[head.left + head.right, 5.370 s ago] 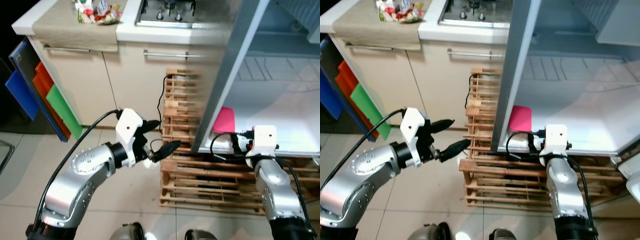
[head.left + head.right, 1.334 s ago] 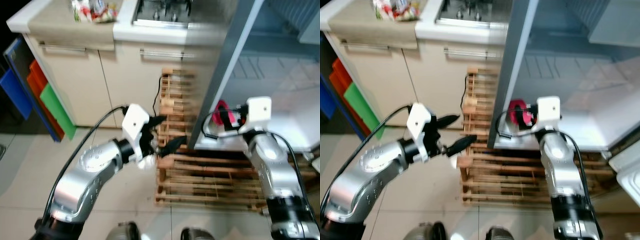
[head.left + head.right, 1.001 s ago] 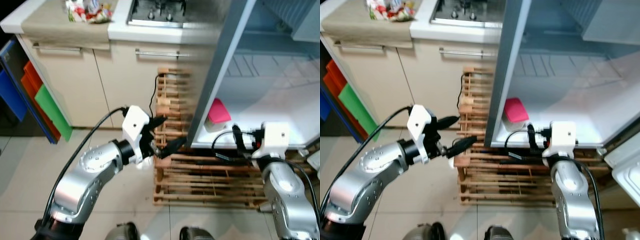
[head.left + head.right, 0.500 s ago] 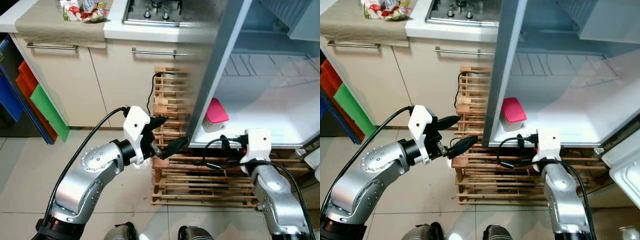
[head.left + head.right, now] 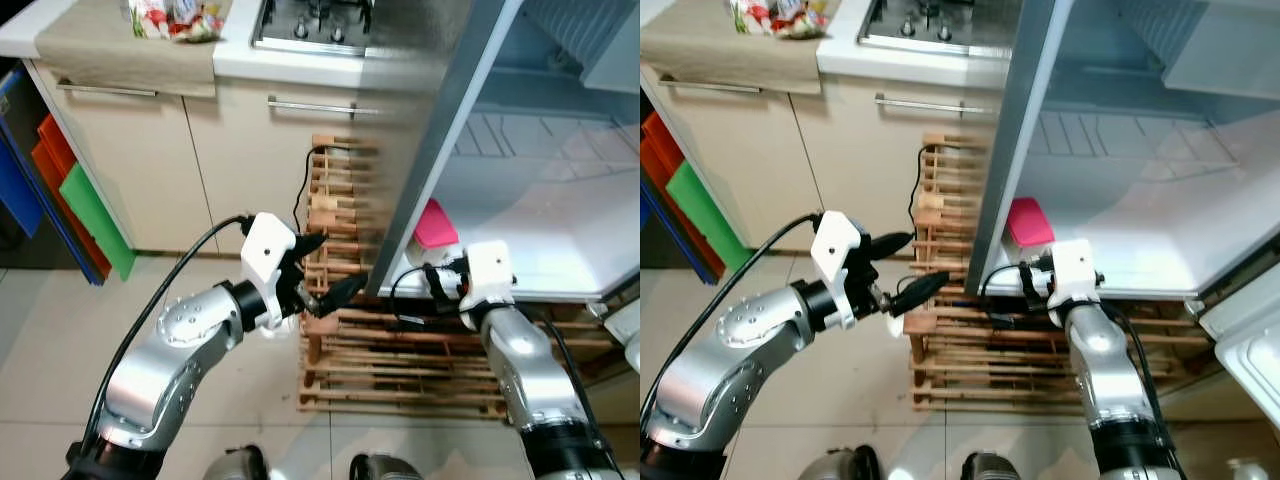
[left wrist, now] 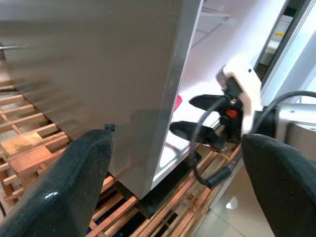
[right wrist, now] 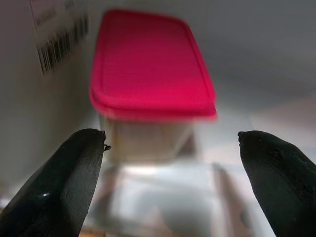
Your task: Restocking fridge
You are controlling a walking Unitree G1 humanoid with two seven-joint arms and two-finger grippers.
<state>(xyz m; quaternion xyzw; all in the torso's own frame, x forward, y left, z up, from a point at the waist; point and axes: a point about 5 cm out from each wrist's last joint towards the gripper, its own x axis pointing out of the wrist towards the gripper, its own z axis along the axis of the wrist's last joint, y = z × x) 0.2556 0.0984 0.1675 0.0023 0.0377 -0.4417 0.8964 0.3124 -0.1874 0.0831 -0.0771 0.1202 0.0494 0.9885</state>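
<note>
Both right fingers [image 7: 64, 177] spread, seemingly short of container [image 7: 150, 94].

A small food box [image 7: 150, 106] with a bright pink lid [image 7: 148, 64] sits inside the open fridge [image 5: 1200, 150]. The lid is shut. The box under it is pale and see-through. It stands upright on the white bottom shelf [image 5: 1160, 240], at about 9 o'clock on that shelf, just beside the fridge's grey side wall [image 5: 1015, 130].
</note>
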